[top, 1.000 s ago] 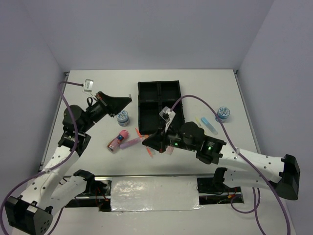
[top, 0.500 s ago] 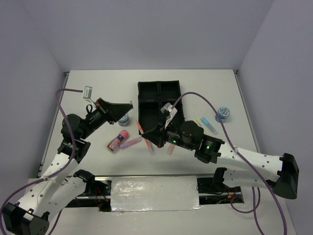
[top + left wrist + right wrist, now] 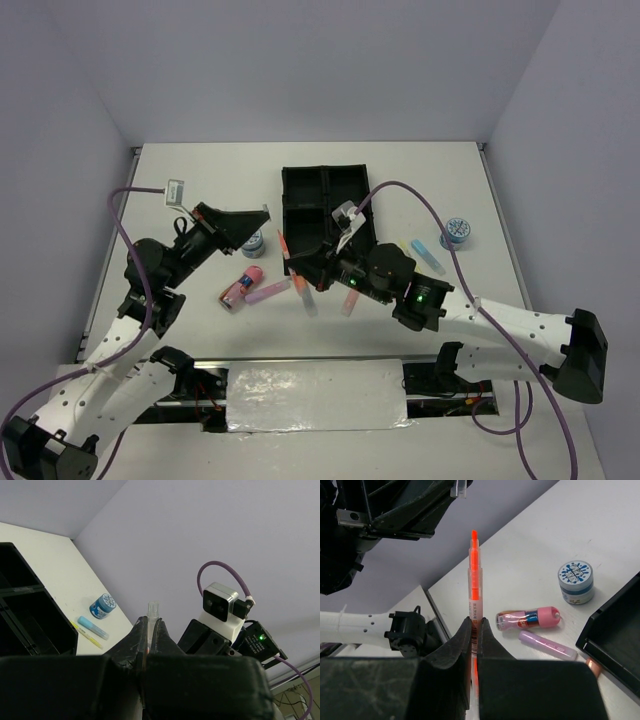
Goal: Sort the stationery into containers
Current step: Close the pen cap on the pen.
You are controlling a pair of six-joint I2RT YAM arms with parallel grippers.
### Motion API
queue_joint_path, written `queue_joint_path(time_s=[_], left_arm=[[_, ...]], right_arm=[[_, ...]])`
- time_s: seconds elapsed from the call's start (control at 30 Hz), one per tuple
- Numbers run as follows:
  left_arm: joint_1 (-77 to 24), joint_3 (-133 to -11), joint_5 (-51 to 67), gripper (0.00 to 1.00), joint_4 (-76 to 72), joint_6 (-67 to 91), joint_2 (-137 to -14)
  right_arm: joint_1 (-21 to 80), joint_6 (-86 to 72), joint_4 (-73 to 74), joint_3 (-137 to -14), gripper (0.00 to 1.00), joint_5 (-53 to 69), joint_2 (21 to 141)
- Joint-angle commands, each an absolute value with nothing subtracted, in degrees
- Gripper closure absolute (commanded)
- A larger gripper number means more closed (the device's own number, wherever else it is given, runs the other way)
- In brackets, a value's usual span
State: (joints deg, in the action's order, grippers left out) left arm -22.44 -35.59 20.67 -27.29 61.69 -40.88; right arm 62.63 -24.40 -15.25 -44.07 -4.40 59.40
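Right pincer point(image 3: 474, 622) clamped on thin orange pen point(image 3: 474, 575), its tip poking out past the jaws | just right, down on the table point(image 3: 560, 540): pink tube point(image 3: 530, 618), purple marker point(image 3: 547, 646) beside it | farther right: blue-lidded jar point(image 3: 576, 581), black tray point(image 3: 607, 625) corner | left pincer point(image 3: 148, 625) pinched on clear-capped pen point(image 3: 152, 611); blue marker point(image 3: 91, 626), second blue-lidded jar point(image 3: 102, 604) beyond, leftward
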Motion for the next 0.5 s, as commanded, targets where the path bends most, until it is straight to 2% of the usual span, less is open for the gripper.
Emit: queue_joint_path(time_s=[0.0,0.47], left_arm=[[-22.9,-35.5,19.6,1.00,-32.0,62.1,-40.2],[-23.5,-34.5,19.0,1.00,-31.7,61.3,-39.8]], right_arm=[[62.8,-24.9,-19.1,-47.6,1.00,-5.1,60.5],[62.8,-25.3,-18.9,-49.9,1.00,-4.7,63.5]])
